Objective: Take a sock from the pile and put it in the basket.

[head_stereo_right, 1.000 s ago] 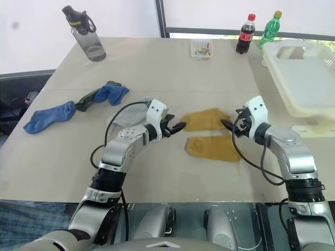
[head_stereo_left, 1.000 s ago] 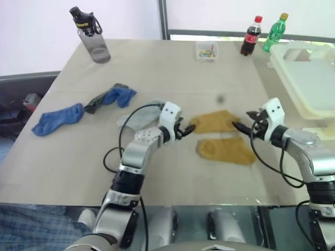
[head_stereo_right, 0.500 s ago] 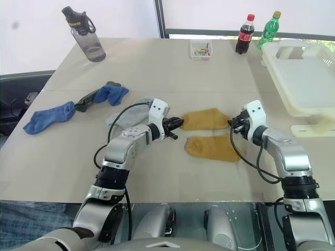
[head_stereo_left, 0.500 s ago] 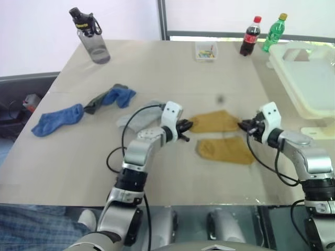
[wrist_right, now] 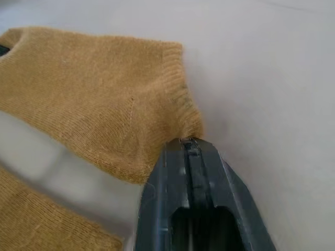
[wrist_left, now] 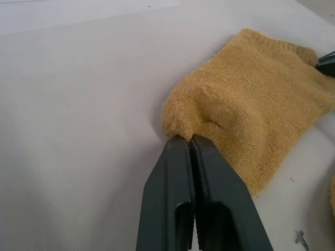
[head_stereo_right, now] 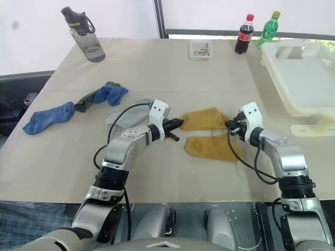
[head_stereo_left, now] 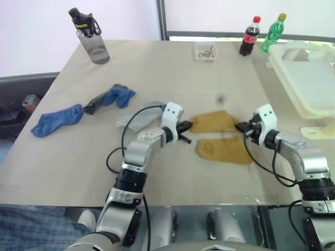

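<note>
The soft, knitted mustard-yellow sock (head_stereo_right: 205,119) lies flat near the middle of the pale, smooth desk (head_stereo_right: 157,68), with a second yellow sock (head_stereo_right: 212,148) just beside it, nearer the robot. The left tool (head_stereo_right: 177,124) has its two black fingers pressed together on the toe end of the sock, and a small bump of cloth is bunched up at the tips in the left wrist view. The right tool (head_stereo_right: 231,124) sits at the other end, and its fingers look closed on the ribbed cuff edge in the right wrist view. The other socks of the pile, two blue ones (head_stereo_right: 46,117), a dark grey one (head_stereo_right: 90,97) and a pale grey one (head_stereo_right: 127,118), lie apart on the robot's left. The big cream-white plastic basket (head_stereo_right: 301,76) with low walls sits at the far right of the desk, well apart from the sock. The sock looks very light and floppy, so it should sag in the middle when lifted. It is not likely to break or slip much, since the knit is rough. The thick cuff and the toe look like good spots to pinch, but a thin pinch could pull free.
</note>
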